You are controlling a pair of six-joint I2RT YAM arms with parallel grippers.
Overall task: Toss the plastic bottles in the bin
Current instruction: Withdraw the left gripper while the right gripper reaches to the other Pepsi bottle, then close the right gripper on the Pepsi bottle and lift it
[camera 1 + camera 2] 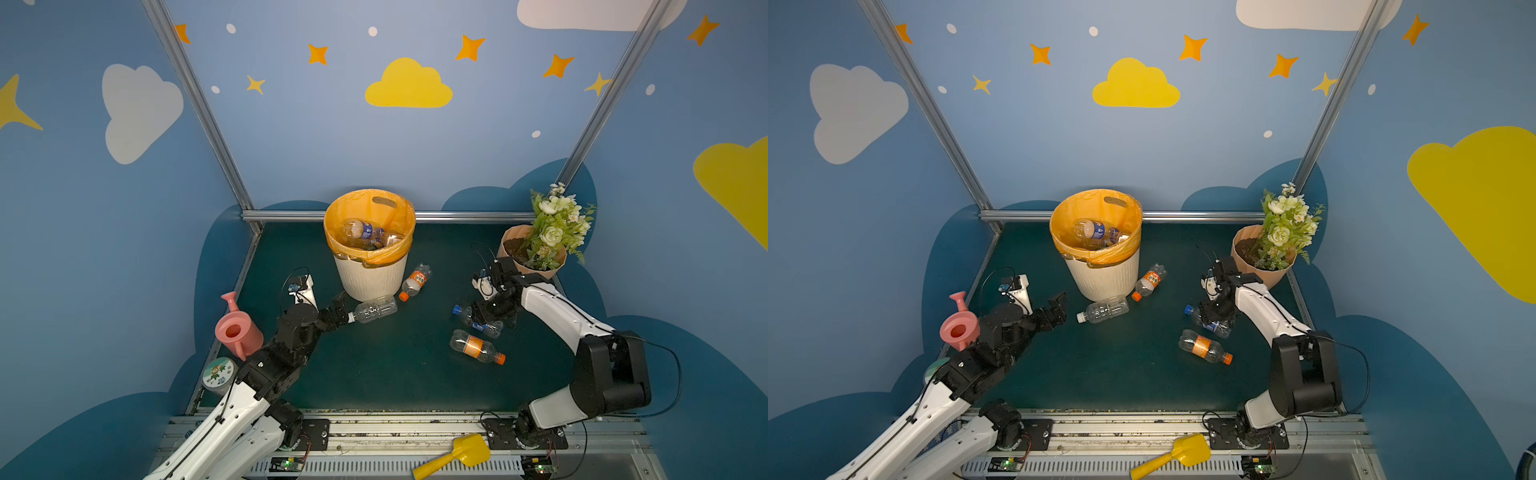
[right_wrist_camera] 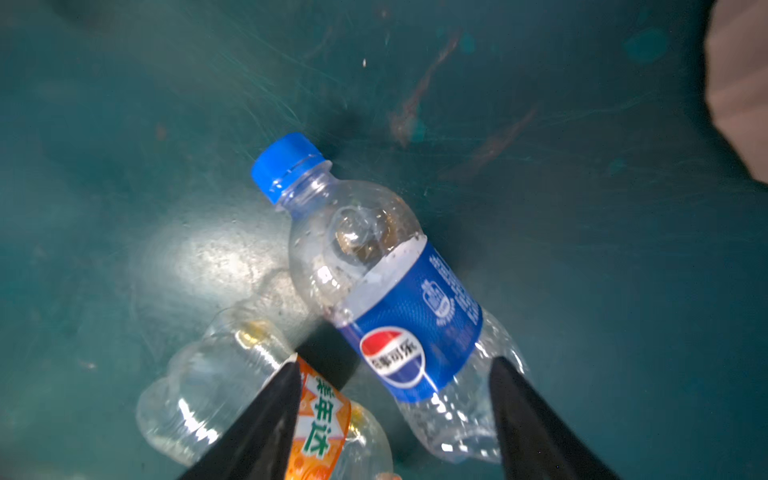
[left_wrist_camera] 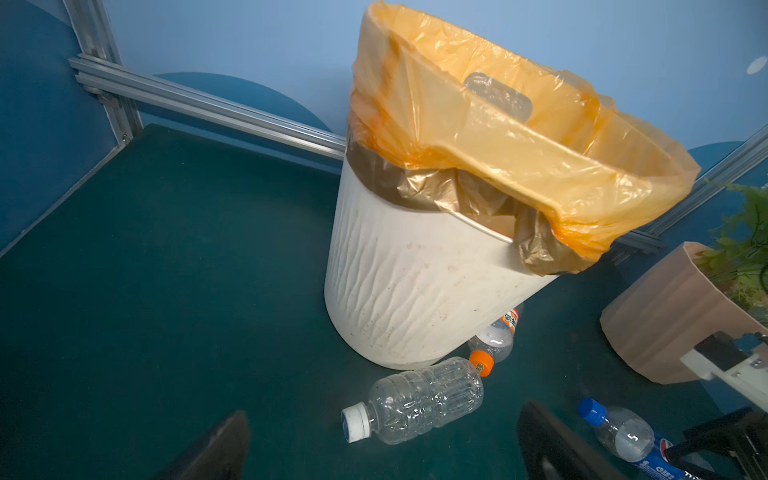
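Note:
The bin [image 1: 370, 278] [image 3: 415, 291], cream-white with an orange bag, stands at the back middle and holds some plastic bottles [image 1: 363, 230]. A clear white-capped bottle [image 1: 376, 308] [image 3: 419, 401] lies at its foot. My left gripper [image 1: 345, 309] [image 3: 382, 415] is open, just short of that cap. An orange-labelled bottle [image 1: 415, 280] leans beside the bin. My right gripper [image 1: 488, 322] [image 2: 395, 365] straddles the lower body of a blue-capped bottle [image 1: 465, 316] [image 2: 386, 291]. One finger touches it and the other stands a little apart. Another orange-labelled bottle [image 1: 476, 347] [image 2: 199, 386] lies next to it.
A pink watering can [image 1: 237, 332] and a round jar with a cartoon lid [image 1: 218, 372] sit by the left arm. A peach flower pot [image 1: 536, 257] stands behind the right arm. A yellow scoop [image 1: 457, 455] lies on the front rail.

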